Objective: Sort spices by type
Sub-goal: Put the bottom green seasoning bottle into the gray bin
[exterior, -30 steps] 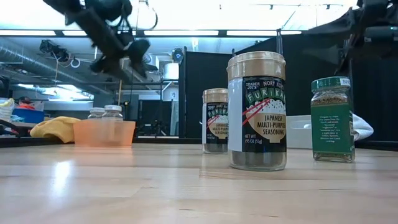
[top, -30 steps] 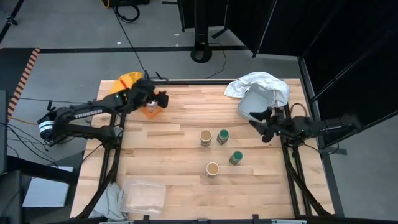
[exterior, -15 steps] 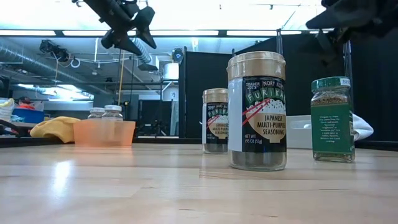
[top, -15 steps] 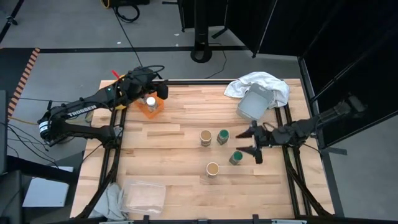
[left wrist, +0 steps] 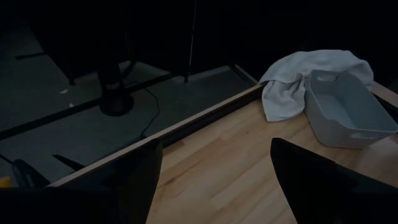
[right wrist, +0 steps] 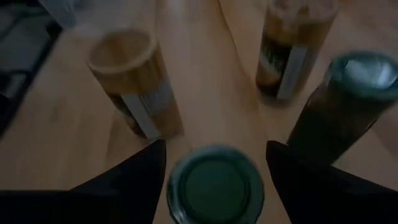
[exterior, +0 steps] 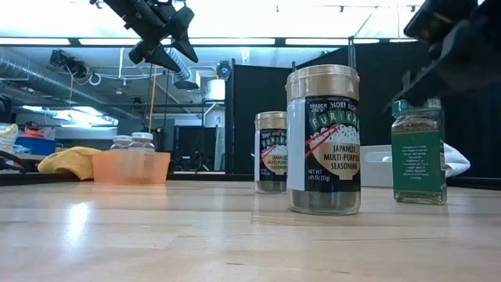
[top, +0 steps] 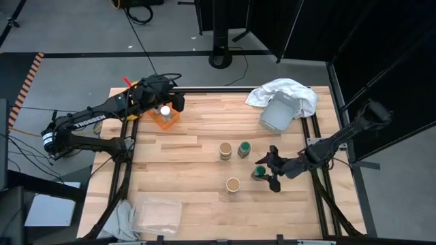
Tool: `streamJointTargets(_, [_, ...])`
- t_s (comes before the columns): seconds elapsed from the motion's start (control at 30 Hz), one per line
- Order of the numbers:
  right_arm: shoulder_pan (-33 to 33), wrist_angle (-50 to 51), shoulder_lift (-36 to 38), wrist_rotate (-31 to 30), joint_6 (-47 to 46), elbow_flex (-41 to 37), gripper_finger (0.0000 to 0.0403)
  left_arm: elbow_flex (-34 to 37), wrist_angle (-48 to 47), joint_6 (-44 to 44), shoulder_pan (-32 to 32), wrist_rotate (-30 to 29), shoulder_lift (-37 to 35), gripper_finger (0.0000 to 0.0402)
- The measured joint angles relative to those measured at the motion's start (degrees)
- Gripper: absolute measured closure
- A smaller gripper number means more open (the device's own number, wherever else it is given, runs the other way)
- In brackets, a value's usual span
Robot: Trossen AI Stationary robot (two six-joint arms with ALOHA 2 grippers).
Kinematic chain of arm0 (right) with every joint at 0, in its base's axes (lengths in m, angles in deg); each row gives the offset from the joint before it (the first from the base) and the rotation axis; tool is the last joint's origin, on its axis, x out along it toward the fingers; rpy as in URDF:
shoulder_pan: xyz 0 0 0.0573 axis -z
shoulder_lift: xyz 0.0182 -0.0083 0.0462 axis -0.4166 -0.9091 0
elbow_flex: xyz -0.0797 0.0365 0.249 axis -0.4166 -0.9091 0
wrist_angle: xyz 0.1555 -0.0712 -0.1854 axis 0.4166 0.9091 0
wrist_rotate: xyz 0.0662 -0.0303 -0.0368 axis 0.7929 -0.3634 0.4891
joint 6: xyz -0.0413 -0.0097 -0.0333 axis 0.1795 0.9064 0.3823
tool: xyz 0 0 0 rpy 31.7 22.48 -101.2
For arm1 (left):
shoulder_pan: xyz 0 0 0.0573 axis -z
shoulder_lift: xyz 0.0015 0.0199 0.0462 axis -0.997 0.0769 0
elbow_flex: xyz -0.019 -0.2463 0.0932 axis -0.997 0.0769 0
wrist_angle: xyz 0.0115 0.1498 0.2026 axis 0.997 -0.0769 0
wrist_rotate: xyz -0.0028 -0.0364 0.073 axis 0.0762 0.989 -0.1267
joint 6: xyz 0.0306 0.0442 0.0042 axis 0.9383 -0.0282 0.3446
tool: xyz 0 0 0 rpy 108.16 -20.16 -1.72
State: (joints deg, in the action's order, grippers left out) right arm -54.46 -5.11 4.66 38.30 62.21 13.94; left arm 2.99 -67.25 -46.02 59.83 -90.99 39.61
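Observation:
Four spice jars stand on their bases mid-table: a tan-lidded jar (top: 225, 150), a green-lidded jar (top: 244, 149), a second tan-lidded jar (top: 233, 184) and a second green-lidded jar (top: 258, 172). My right gripper (top: 267, 172) is open with one finger on either side of that last green-lidded jar (right wrist: 216, 183), and I see a gap on both sides. Two white-lidded jars (exterior: 142, 141) stand in the orange tray (top: 163, 117). My left gripper (top: 178, 102) hangs open and empty above the tray's far side.
A grey tray (top: 279, 112) and a white cloth (top: 283, 90) sit at the far right. A clear tray (top: 158, 214) and a grey cloth (top: 121, 219) lie at the near left corner. The other green-lidded and tan-lidded jars stand close to my right gripper's fingers.
My right gripper has swung from beside the grey tray toward the near edge and leftward, coming down until its open fingers stand around the green-lidded jar. My left gripper rose from over the orange tray toward the far edge, then held still.

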Motion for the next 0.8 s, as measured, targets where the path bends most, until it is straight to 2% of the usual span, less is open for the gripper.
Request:
streamJointTargets(0.23, [-0.84,-0.85,-6.81,-0.01,-3.82,0.15,0.0118,0.0,-0.01,-0.04,0.0,0.0,0.0,0.0096])
streamJointTargets(0.4, [-0.73,-3.89,-9.83,-0.6,-4.82,0.26,0.0141,0.02,-0.14,-0.04,0.01,0.0,0.0,0.0096])
streamJointTargets(0.57, [-0.66,-4.41,-10.58,-0.74,-6.11,0.24,0.0149,0.04,-0.17,-0.02,0.02,0.0,0.0,0.0096])
streamJointTargets(0.8, [-0.23,-4.0,-9.02,-3.14,-13.29,0.02,0.0149,0.04,-0.14,0.0,0.0,0.0,0.02,0.0096])
